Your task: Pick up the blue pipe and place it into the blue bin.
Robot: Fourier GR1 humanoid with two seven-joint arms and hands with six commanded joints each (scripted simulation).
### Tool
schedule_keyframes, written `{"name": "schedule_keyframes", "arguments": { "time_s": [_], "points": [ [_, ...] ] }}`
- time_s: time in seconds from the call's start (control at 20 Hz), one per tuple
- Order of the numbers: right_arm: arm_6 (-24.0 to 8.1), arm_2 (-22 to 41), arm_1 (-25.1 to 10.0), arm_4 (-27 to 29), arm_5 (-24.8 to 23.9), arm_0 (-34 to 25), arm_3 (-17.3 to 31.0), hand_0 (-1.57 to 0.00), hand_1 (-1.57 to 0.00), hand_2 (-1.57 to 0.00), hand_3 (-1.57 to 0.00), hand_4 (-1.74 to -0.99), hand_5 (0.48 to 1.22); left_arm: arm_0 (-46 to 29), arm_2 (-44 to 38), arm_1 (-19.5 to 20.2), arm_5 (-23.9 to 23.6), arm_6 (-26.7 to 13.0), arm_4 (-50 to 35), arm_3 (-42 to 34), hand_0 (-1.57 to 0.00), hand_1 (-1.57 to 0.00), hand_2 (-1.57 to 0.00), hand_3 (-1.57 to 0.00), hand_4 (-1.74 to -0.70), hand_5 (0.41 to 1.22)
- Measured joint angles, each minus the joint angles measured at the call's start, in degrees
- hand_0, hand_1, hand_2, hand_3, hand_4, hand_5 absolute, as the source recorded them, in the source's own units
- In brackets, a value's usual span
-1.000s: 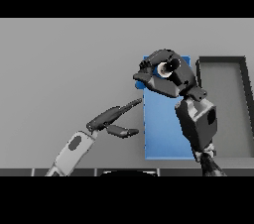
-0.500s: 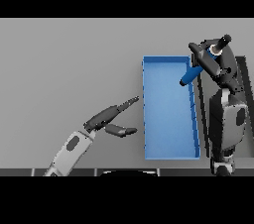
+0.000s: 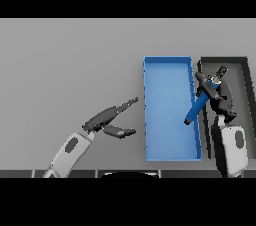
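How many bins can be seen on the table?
2. The blue bin sits right of center; a dark bin stands beside it at the right edge, partly hidden by the right hand holding the blue pipe.

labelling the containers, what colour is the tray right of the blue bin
Dark grey to black, seen in the head view: the tray sits beside the blue bin.

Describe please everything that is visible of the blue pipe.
The blue pipe is a short, smooth tube, plain blue, with a darker lower end. It hangs tilted, its lower end over the right edge of the blue bin, its upper end held in the curled fingers of the right hand. It seems held above the bin, not yet released.
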State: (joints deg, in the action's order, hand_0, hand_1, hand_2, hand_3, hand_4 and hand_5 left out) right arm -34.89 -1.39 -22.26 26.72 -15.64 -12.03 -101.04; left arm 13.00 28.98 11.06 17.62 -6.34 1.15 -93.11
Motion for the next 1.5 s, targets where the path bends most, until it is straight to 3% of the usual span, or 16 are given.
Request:
{"name": "schedule_keyframes", "arguments": {
  "time_s": [0.05, 0.1, 0.25, 0.35, 0.4, 0.45, 0.55, 0.6, 0.7, 0.8, 0.9, 1.15, 1.5],
  "points": [
    [0.0, 2.74, -1.78, 1.07, -2.28, 1.39, -0.44, -1.57, -1.57, -1.57, -1.08, -1.586, 1.221, -0.26, 0.44, -0.06, 0.21, 0.15, 0.16, -0.07, 0.0, 0.0, 0.0, 0.0, -0.83, 0.47],
    [0.01, 4.68, -3.23, 1.85, -3.57, 2.87, -0.24, -1.57, -1.57, -1.57, -1.18, -1.569, 1.221, -0.45, 0.86, -0.27, 0.17, -0.12, 0.44, -0.08, 0.0, 0.0, 0.0, 0.0, -0.83, 0.471],
    [0.05, 10.6, -7.1, 4.56, -6.66, 6.28, 0.14, -1.57, -1.57, -1.57, -0.69, -1.653, 1.205, -0.12, 0.8, -0.17, 0.14, 0.47, 0.76, 0.37, 0.0, 0.0, 0.0, 0.0, -0.83, 0.475],
    [0.75, 15.38, -10.25, 6.57, -10.93, 6.06, 0.7, -1.57, -1.57, -1.57, -1.01, -1.583, 1.199, 0.62, 1.02, -0.75, -0.19, -0.27, 1.18, 0.64, 0.0, 0.0, 0.0, 0.0, -0.83, 0.474],
    [0.12, 16.88, -10.93, 8.04, -12.47, 6.33, 0.88, -1.46, -1.38, -1.33, -0.81, -1.534, 1.19, 0.64, 0.95, -0.96, -0.12, -0.56, 0.7, 0.38, 0.0, 0.0, 0.0, 0.0, -0.83, 0.474],
    [0.09, 17.84, -11.84, 11.48, -15.0, 6.55, 1.57, -1.17, -1.11, -1.07, -0.65, -1.477, 1.178, 0.86, 0.6, -0.79, -0.12, -0.76, 0.55, 0.61, 0.0, 0.0, 0.0, 0.0, -0.83, 0.476],
    [-0.06, 20.68, -13.87, 16.39, -15.47, 6.07, 3.22, -0.75, -0.71, -0.68, -0.41, -1.344, 1.172, 0.55, 0.57, -0.52, 0.03, -0.21, 0.44, 0.37, 0.0, 0.0, 0.0, 0.0, -0.83, 0.476],
    [-0.06, 22.63, -14.92, 18.54, -16.34, 5.26, 3.88, -0.6, -0.57, -0.55, -0.33, -1.302, 1.182, 0.35, 0.91, -0.67, 0.1, -0.16, 0.56, 0.25, 0.0, 0.0, 0.0, 0.0, -0.83, 0.476],
    [0.24, 25.56, -17.37, 19.64, -15.5, 3.9, 4.05, -0.38, -0.36, -0.35, -0.21, -1.234, 1.091, 0.07, 0.91, -0.54, -0.04, 0.16, 0.44, -0.43, 0.0, 0.0, 0.0, 0.0, -0.83, 0.477],
    [1.46, 29.19, -20.35, 16.55, -12.96, 2.05, 4.3, -0.25, -0.23, -0.22, -0.13, -1.204, 1.002, 0.02, 1.01, -0.7, -0.05, -0.71, 0.4, -0.18, 0.0, 0.0, 0.0, 0.0, -0.83, 0.477],
    [-0.01, 31.73, -21.95, 15.62, -12.45, 0.48, 4.21, -0.16, -0.15, -0.14, -0.09, -1.196, 0.933, -0.43, 1.05, -0.27, 0.15, -0.05, 0.38, -0.47, 0.0, 0.0, 0.0, 0.0, -0.83, 0.473],
    [-0.05, 36.21, -24.88, 17.61, -13.38, -1.75, 5.02, -0.06, -0.05, -0.05, -0.03, -1.188, 0.818, 0.27, 0.66, -0.59, -0.11, -0.69, 0.07, -0.49, 0.0, 0.0, 0.0, 0.0, -0.83, 0.471],
    [0.24, 37.55, -25.81, 17.35, -13.39, -2.3, 4.78, -0.02, -0.01, -0.01, -0.01, -1.186, 0.766, -1.4, 1.93, -0.39, -0.72, 0.33, 2.04, -0.41, 0.0, 0.0, 0.0, 0.0, -0.83, 0.472]
  ]
}}
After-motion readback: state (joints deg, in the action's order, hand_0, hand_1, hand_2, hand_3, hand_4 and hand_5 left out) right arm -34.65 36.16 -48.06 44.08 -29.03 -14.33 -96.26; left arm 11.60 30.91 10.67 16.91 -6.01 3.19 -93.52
